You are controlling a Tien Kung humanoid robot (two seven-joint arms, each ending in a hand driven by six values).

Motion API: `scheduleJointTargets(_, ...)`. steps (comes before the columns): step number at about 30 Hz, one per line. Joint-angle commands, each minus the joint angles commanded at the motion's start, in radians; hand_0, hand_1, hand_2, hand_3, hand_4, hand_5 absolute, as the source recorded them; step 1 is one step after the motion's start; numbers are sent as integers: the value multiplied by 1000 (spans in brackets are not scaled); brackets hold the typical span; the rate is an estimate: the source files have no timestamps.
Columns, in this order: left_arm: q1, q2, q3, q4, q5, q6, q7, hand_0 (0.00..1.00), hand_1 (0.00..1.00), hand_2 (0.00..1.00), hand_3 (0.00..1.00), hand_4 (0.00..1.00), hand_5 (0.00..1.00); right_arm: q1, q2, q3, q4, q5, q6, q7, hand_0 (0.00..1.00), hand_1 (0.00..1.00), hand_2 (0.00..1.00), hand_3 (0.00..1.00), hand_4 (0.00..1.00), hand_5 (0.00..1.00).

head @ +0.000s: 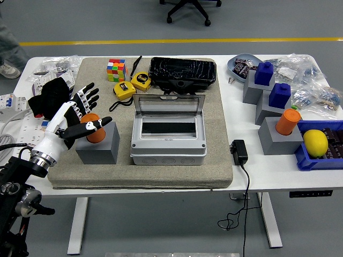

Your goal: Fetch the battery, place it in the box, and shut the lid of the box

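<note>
Your left hand (75, 115) has its fingers (88, 97) spread open beside the orange battery (92, 130), which stands upright on a grey block (99, 143) at the left of the beige mat (214, 123). The grey box (168, 140) sits mid-mat, its clear lid (169, 104) raised. The mat lies on a white table (252, 174) over grey floor. The left forearm is cut off at the lower left. Beyond the box lie two yellow tape measures (132, 84), a Rubik's cube (116, 69) and a black tray (182, 70).
</note>
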State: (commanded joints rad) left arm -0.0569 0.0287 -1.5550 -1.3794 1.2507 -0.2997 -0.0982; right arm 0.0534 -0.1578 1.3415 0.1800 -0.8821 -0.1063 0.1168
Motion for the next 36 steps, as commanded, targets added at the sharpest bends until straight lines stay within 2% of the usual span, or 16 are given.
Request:
scheduleJointTargets(2, -1, -1, 1, 3, -1, 0, -1, 998, 972, 913, 839, 998, 126, 0, 0, -1, 0, 1, 0, 0, 924, 896, 839, 873, 998, 998)
scheduleJointTargets(3, -3, -2, 2, 7, -1, -1, -1, 969, 939, 877, 860, 998, 154, 0, 0, 0, 0, 0, 0, 0, 924, 895, 838, 869, 998, 998)
scheduleJointTargets(8, -10, -7, 6, 35, -7, -9, -1, 969, 939, 877, 860, 998, 154, 1, 1, 0, 0, -1, 2, 0, 924, 895, 838, 869, 998, 998)
scheduleJointTargets(9, -11, -8, 7, 41, -8, -11, -1, 867, 873, 832, 863, 998, 152, 1, 1, 1, 0, -2, 2, 0, 924, 895, 839, 865, 998, 998)
scheduleJointTargets(20, -49, 11, 6, 100, 39, -11, 9, 868, 869, 821, 843, 998, 149, 5, 1, 4, 0, -2, 3, 0, 924, 892, 834, 864, 998, 998)
scheduleJointTargets(24, -54, 17, 3, 102, 69, -7, 14, 893, 872, 818, 818, 998, 149, 6, 0, 6, 0, -2, 4, 0, 924, 891, 834, 862, 998, 998)
scheduleJointTargets(32, -49, 14, -1, 101, 99, 1, 17, 911, 875, 808, 795, 998, 142, 5, 1, 9, 0, 0, 5, 0, 924, 890, 832, 860, 998, 998)
scheduleJointTargets(33, -48, 12, -2, 100, 110, 4, 20, 879, 863, 791, 780, 998, 113, 5, 1, 9, 0, 1, 5, 1, 923, 888, 832, 859, 998, 998)
scheduleJointTargets(36, -47, 4, -6, 96, 128, 9, 22, 879, 863, 791, 780, 998, 113, 6, 2, 10, 0, 2, 5, 2, 923, 888, 832, 859, 998, 998)
